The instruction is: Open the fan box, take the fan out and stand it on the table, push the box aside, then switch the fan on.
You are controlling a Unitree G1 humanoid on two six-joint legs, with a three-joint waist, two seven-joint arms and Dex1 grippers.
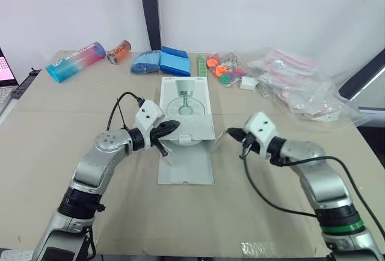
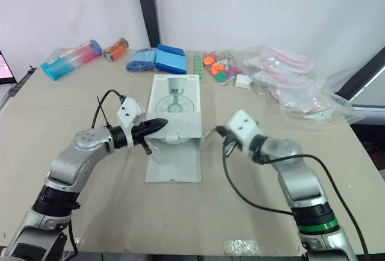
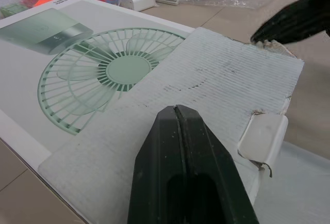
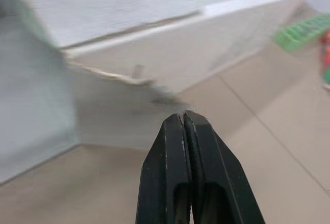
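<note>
The fan box (image 1: 186, 101) lies flat in the middle of the desk (image 1: 60, 122), printed fan face up, its long axis running straight away from the robot and its opened end pointing toward the robot. The long lid flap (image 1: 185, 165) is spread flat on the desk at that near end, and a ribbed inner flap (image 3: 206, 79) is folded back over the box top. The left gripper (image 1: 174, 125) sits over the near-left corner of the box above that ribbed flap, its fingers (image 3: 180, 131) pressed together on nothing. The right gripper (image 1: 231, 133) is just beside the small side flap at the near-right corner, fingers (image 4: 178, 141) likewise closed and empty. Beyond the far end lie a blue bundle (image 1: 161, 61), a green strip (image 1: 202, 65), bagged orange and green pieces (image 1: 221, 68) and a small white block (image 1: 248, 83). Clear plastic bags (image 1: 301, 86) are heaped far right; a pink-and-blue tube (image 1: 76, 61) and a small can (image 1: 120, 51) lie far left.
</note>
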